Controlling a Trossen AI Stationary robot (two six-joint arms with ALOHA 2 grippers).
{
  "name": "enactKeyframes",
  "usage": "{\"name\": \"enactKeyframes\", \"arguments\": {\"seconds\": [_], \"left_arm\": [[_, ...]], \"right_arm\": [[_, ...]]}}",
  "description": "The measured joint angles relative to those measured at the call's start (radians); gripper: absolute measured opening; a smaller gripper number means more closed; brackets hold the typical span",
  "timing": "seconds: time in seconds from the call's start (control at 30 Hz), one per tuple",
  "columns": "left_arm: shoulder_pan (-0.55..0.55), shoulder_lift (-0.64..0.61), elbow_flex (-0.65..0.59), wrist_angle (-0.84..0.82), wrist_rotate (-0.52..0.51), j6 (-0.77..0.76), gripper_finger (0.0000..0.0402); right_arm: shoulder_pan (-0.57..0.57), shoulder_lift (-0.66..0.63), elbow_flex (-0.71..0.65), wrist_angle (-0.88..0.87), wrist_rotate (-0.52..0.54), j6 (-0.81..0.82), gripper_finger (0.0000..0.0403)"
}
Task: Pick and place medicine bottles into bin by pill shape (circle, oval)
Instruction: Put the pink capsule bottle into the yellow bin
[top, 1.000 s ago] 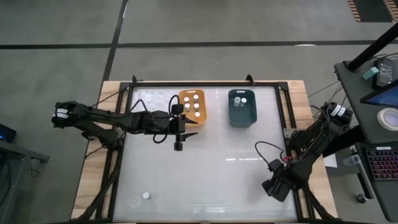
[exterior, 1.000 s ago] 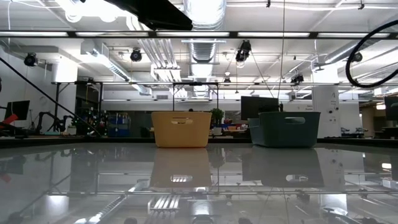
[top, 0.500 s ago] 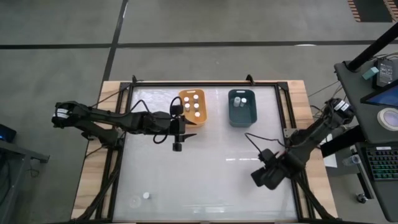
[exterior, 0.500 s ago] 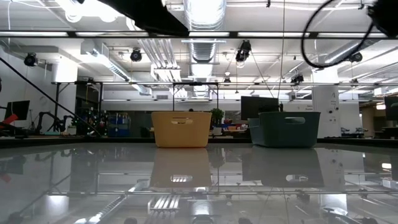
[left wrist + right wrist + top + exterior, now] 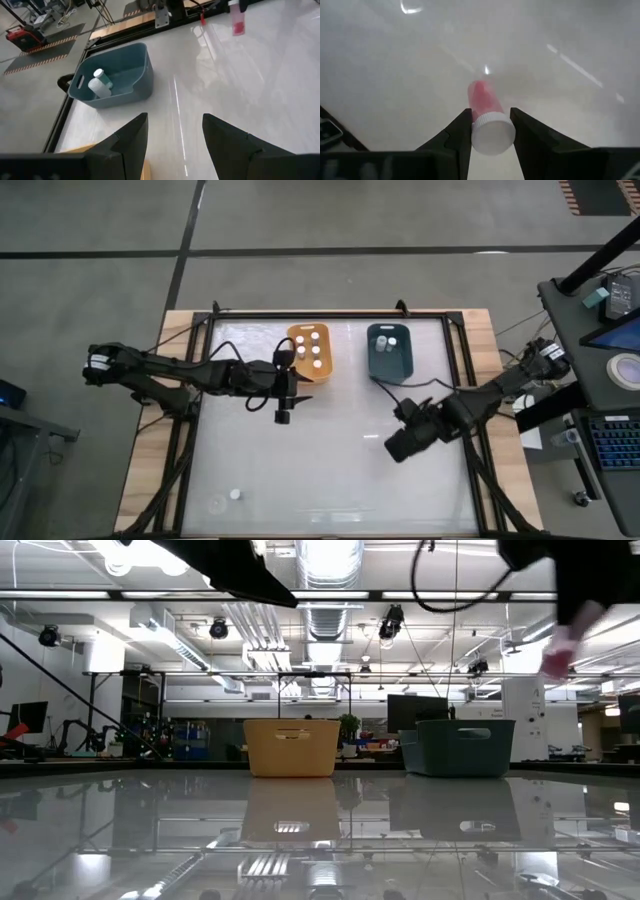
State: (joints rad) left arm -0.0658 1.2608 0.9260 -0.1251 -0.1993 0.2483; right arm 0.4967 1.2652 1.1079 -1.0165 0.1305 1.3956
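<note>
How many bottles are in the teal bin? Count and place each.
2. First bottle and second bottle sit close together at the teal bin's end nearest the table's far edge; none appears hidden.

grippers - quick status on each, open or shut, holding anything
Left gripper: open, empty, near the orange bin.
Right gripper: shut on a pink medicine bottle, above the table.

Grey concrete floor (image 5: 330, 220) surrounds the table; beyond it, ceiling ducts (image 5: 325, 610) and bright strip lights (image 5: 320, 555).
</note>
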Motion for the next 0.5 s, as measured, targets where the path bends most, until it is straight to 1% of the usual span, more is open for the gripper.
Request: {"name": "enactKeyframes", "arguments": {"seconds": [0.07,0.33,0.5], "left_arm": [[0.0,-0.006,0.0,-0.008,0.0,0.0,0.0173],[0.0,-0.02,0.0,-0.042,0.0,0.0,0.0173],[0.0,-0.02,-0.002,-0.052,0.0,0.0,0.0173]], "right_arm": [[-0.041,0.0,0.026,0.001,0.024,-0.073,0.0116],[-0.219,0.0,0.116,0.011,0.062,-0.366,0.0116],[-0.324,0.0,0.146,0.075,0.064,-0.547,0.0116]]}}
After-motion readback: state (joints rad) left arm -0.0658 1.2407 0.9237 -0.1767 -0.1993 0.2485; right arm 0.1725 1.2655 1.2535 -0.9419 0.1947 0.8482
